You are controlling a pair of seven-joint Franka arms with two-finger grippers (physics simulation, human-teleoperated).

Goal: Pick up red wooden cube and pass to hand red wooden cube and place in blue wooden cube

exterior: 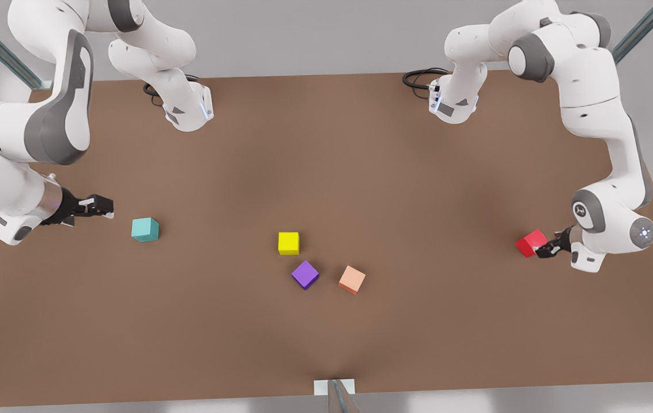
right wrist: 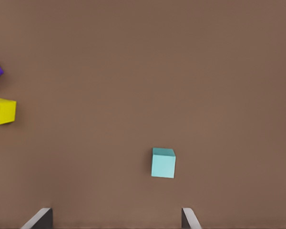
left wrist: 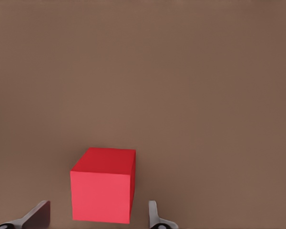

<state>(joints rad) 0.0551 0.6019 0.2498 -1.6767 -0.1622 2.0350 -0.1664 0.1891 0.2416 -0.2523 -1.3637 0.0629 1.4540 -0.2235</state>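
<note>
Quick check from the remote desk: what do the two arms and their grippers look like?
Both arms are glossy white with rounded shells and grey joint caps. Black cables loop at their bases. The left gripper and right gripper are black; the right's fingers carry pale patches.

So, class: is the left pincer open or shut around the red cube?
Open. In the left wrist view, the left pincer has a finger on each side of the red wooden cube, with brown table showing in both gaps.
</note>
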